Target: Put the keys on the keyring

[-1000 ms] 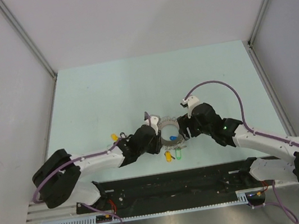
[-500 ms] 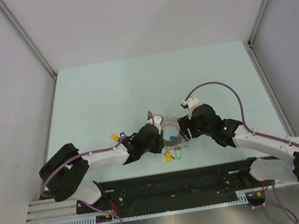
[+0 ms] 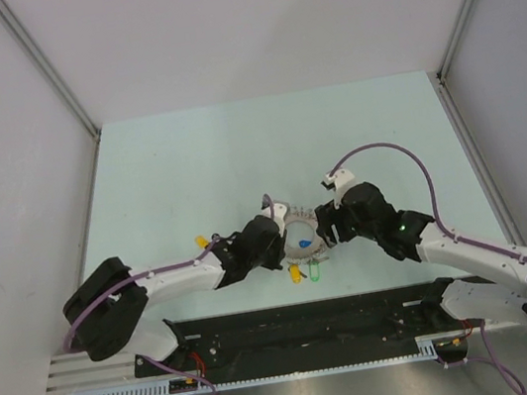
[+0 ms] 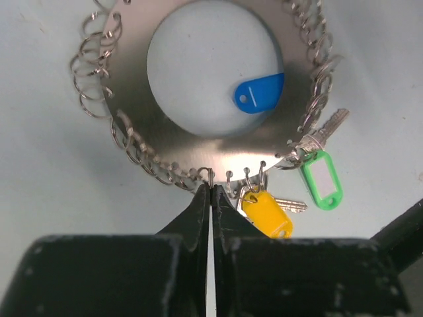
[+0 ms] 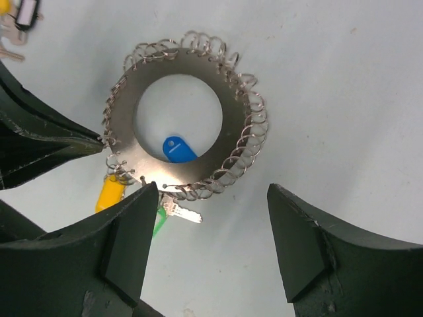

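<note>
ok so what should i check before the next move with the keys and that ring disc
1. left gripper shut on a small ring at the rim of the metal disc: ok
2. right gripper open over the disc, holding nothing: ok
3. blue key on a ring: cannot tell, its tag shows through the disc's hole
4. yellow key and green key on rim rings: ok
5. pinched ring spread enough to take a key: cannot tell
</note>
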You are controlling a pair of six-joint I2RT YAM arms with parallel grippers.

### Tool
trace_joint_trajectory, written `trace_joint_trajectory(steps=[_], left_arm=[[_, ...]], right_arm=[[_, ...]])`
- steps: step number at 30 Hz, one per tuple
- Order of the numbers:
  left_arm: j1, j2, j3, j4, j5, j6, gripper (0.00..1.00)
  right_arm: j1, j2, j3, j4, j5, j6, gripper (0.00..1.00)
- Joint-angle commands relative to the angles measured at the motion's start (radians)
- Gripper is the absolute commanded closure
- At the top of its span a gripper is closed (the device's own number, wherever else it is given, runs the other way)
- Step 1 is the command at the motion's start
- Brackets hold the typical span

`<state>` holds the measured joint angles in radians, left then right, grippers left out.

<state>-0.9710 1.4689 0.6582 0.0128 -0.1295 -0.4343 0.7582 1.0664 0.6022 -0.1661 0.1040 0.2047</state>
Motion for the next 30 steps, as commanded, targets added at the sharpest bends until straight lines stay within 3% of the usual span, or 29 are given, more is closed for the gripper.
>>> trace_joint_trajectory(steps=[1, 8, 12, 20, 30], left_arm=[[-0.003, -0.102, 0.121, -0.126, -0.025, 0.149, 1.00], [-0.003, -0.128, 0.319, -0.263, -0.071, 0.365, 1.00], [-0.003, -0.177, 0.403, -0.278, 0.030, 0.462, 1.00], [0.000, -0.366, 0.330, -0.099, 0.231, 0.589, 1.00], [0.040, -0.486, 0.179, 0.166, 0.435, 0.522, 1.00]], right_arm=[[0.001, -0.098, -0.001, 0.040, -0.033, -0.022, 0.28], [0.001, -0.259, -0.001, 0.103, -0.092, -0.065, 0.23], [0.000, -0.333, 0.001, 0.109, -0.161, -0.097, 0.16], [-0.030, -0.506, 0.001, 0.129, -0.277, -0.105, 0.18], [-0.037, -0.458, 0.001, 0.326, -0.477, -0.143, 0.28]])
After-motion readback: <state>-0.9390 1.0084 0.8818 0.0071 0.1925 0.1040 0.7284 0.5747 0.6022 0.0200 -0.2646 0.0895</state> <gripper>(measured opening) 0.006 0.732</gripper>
